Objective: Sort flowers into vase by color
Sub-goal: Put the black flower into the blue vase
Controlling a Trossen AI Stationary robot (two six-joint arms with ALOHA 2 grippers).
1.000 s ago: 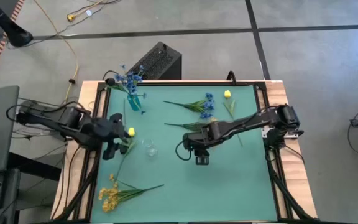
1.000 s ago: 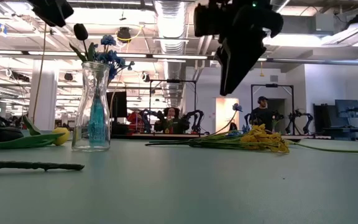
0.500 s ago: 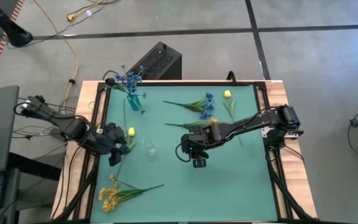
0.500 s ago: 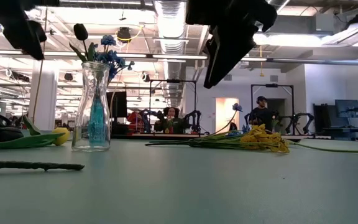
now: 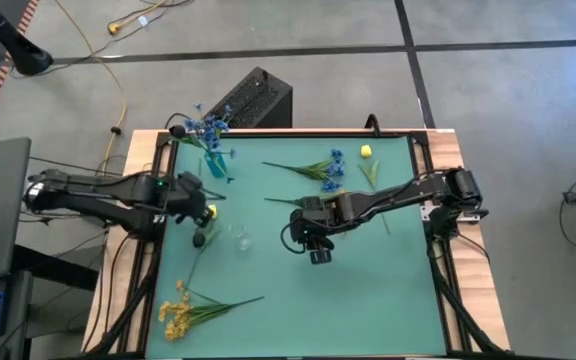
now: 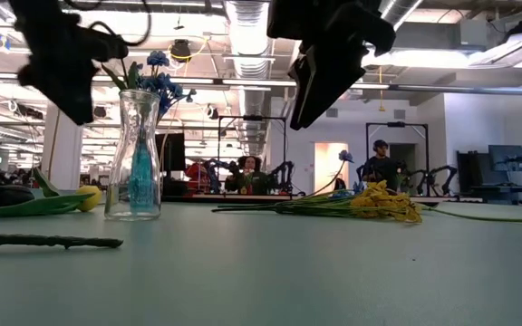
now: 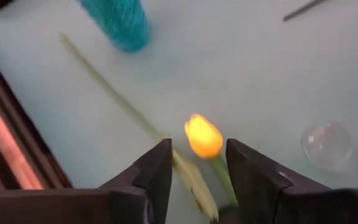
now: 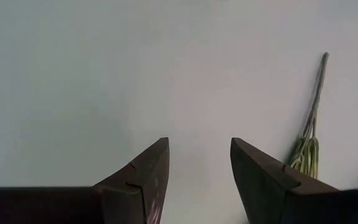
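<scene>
The flowers look light and springy: thin green stalks that would bend or roll under a pinch, with soft heads that crush or snag easily, so my judgement is that each is best taken on the bare stalk a little below the head, not on the blossoms. The yellow bud stem (image 7: 204,138) lies flat on the green desk (image 5: 368,290) at its left side, and the left gripper (image 7: 197,163) hangs just over it with its jaws apart, the bud showing between the fingers and nothing clamped. The right gripper (image 8: 199,163) hovers over bare desk near the middle, fingers parted and empty. A yellow spray (image 5: 180,308) lies at the near left corner, a mixed blue and yellow bunch (image 5: 326,170) with a second yellow bud (image 5: 366,151) at the far right, and blue blossoms already stand in the glass vase (image 6: 136,156) at the far left. A small clear glass thing (image 5: 241,239) beside the left gripper is hard to identify; it may be a second vase seen from above. In the wrist view the bud's stalk runs out of sight under the fingers, so whether it touches them cannot be told, and in the low view both grippers are cut off by the top edge.
</scene>
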